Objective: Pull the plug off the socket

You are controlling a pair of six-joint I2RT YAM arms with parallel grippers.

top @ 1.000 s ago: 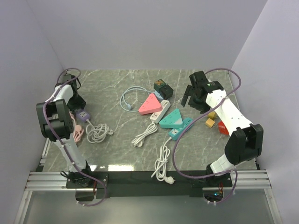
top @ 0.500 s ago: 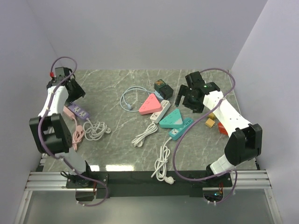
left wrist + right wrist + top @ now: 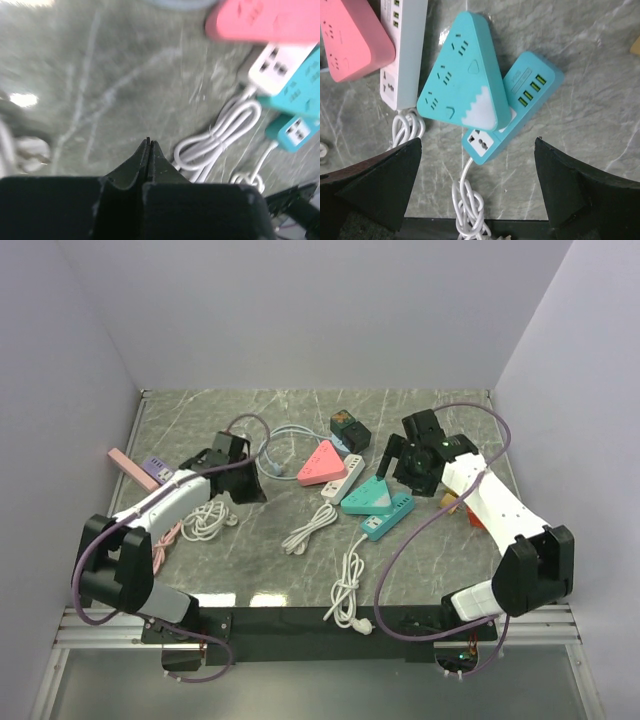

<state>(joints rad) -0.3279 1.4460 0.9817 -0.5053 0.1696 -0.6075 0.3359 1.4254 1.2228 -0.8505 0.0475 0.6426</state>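
We see the left gripper (image 3: 149,146) pressed together, empty, at lower centre, and the right gripper (image 3: 477,144) spread wide well above the teal triangular socket (image 3: 462,70), mid-frame, overlapping the teal strip (image 3: 532,85).

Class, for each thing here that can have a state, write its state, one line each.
left gripper, shut, empty
right gripper, open, holding nothing
teal triangle socket, lying on the teal strip
pink triangle socket, overlapping the white strip
front white cable, coiled, plug end lying free

No legible lettering or numbers on the teal strip (image 3: 535,85) or pink adapter (image 3: 347,42).
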